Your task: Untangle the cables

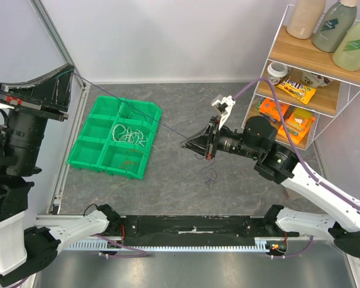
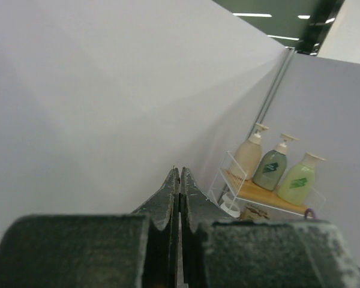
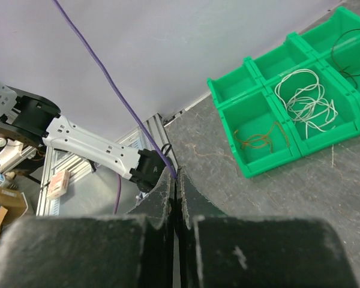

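A thin purple cable (image 1: 126, 103) is stretched taut in the air between my two grippers. My left gripper (image 1: 72, 71) is raised high at the far left and shut on one end; in the left wrist view its jaws (image 2: 180, 169) are pressed together and the cable is hidden. My right gripper (image 1: 183, 143) is shut on the cable partway along, above the mat's middle; the cable (image 3: 108, 84) enters its closed tips (image 3: 176, 174). The cable's loose tail hangs in the air below the right gripper.
A green divided bin (image 1: 81, 137) on the left holds white cables (image 1: 129, 135), a red-orange cable (image 1: 129, 161) and a dark cable (image 1: 127, 109); it also shows in the right wrist view (image 3: 252, 171). A wire shelf (image 1: 312, 78) with bottles and snacks stands at the right.
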You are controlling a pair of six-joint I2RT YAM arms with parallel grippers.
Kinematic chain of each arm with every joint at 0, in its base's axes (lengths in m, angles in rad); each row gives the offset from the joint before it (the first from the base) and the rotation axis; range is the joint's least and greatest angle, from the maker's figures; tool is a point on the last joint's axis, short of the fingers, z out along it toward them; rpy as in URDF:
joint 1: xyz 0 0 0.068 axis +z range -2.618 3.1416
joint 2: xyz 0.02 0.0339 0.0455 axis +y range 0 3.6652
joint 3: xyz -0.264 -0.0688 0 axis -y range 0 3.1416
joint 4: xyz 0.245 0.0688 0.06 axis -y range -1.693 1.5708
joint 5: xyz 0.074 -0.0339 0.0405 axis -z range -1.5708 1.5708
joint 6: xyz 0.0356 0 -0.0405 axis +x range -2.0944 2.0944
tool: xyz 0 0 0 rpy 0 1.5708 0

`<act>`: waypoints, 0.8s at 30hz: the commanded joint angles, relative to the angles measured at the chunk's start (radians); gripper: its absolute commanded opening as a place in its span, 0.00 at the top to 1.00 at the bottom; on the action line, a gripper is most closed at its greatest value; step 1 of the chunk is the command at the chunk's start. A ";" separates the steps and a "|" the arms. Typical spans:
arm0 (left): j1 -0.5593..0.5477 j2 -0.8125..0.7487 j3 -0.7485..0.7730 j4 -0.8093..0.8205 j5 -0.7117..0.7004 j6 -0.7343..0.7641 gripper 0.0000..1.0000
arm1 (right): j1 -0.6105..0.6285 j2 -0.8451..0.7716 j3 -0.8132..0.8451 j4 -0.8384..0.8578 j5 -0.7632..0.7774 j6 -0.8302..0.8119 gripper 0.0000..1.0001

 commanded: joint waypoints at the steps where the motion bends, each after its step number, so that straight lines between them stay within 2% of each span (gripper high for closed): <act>1: 0.003 0.010 0.024 0.045 -0.121 0.111 0.98 | -0.003 -0.054 -0.055 -0.130 0.090 -0.033 1.00; 7: 0.003 0.022 0.023 0.041 -0.141 0.147 0.98 | -0.003 -0.077 -0.043 -0.190 0.123 -0.062 1.00; 11: 0.003 0.032 -0.021 -0.013 -0.076 0.102 0.98 | -0.003 -0.064 -0.011 -0.184 0.127 -0.059 1.00; 14: 0.003 0.044 -0.061 -0.067 -0.006 0.039 0.98 | -0.003 -0.012 0.035 -0.115 0.052 -0.027 1.00; 19: 0.003 0.055 -0.100 -0.081 0.027 -0.013 0.98 | -0.002 0.126 0.176 0.026 -0.080 0.057 1.00; 21: 0.003 0.058 -0.101 -0.087 0.034 -0.024 0.98 | -0.002 0.152 0.224 0.031 -0.099 0.056 1.00; 24: 0.003 0.047 -0.129 -0.101 0.032 -0.045 0.98 | -0.002 0.144 0.203 0.031 -0.082 0.030 1.00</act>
